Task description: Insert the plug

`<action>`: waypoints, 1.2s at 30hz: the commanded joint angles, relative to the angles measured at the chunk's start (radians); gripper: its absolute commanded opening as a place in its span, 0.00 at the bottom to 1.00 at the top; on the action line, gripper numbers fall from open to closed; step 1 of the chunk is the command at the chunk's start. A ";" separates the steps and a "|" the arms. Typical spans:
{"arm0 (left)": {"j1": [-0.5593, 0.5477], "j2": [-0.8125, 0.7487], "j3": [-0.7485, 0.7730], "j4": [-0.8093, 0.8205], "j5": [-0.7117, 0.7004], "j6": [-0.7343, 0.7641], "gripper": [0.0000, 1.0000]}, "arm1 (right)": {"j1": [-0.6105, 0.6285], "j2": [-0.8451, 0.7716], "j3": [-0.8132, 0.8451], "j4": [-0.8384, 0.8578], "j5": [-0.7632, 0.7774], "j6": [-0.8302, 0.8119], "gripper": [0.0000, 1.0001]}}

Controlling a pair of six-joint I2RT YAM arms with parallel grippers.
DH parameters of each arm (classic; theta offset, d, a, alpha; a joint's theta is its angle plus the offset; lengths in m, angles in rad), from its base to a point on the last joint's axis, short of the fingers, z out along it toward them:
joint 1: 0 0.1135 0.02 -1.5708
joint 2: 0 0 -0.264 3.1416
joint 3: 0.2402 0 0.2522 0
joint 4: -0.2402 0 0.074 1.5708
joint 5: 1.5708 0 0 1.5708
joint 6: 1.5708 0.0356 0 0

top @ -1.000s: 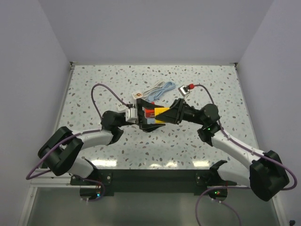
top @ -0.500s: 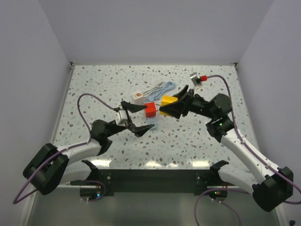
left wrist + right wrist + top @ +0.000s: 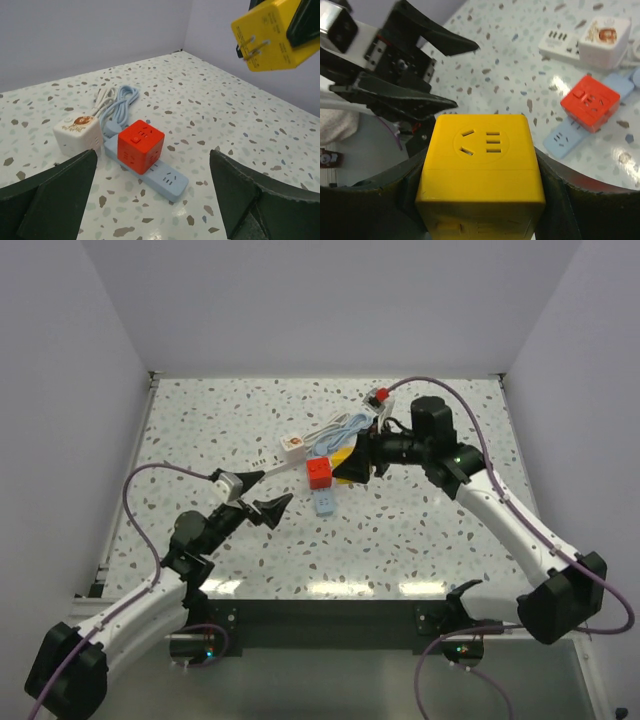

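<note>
My right gripper [image 3: 352, 468] is shut on a yellow cube plug [image 3: 482, 165], held in the air above the table. The plug's metal prongs [image 3: 250, 47] show in the left wrist view and point down and to the left. Below it a red cube [image 3: 319, 473] sits plugged into a light blue power strip [image 3: 324, 502], whose near sockets [image 3: 170, 179] are bare. My left gripper [image 3: 283, 484] hangs wide open near the strip's front left, holding nothing, and its fingers [image 3: 60, 195] frame the strip.
A white cube adapter [image 3: 292, 444] sits on a white power strip [image 3: 557, 42] behind the red cube. Coiled white and blue cables [image 3: 345, 427] lie beyond them. White walls close in the speckled table [image 3: 450, 530] on three sides.
My left gripper opened and drew back toward the near left, away from the strip. My right gripper carried the yellow plug a little toward the far side.
</note>
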 commanded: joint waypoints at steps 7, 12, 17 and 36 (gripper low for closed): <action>0.104 -0.016 -0.018 -0.108 0.012 -0.073 1.00 | 0.058 0.210 0.079 -0.276 0.146 -0.113 0.00; 0.124 -0.030 -0.027 -0.111 0.044 -0.087 1.00 | 0.117 0.342 0.140 -0.308 0.226 -0.098 0.00; 0.129 -0.025 -0.027 -0.111 0.049 -0.093 1.00 | 0.148 0.485 0.212 -0.316 0.318 -0.079 0.00; 0.135 -0.050 -0.053 -0.080 0.069 -0.114 1.00 | 0.185 0.669 0.283 -0.342 0.490 -0.030 0.00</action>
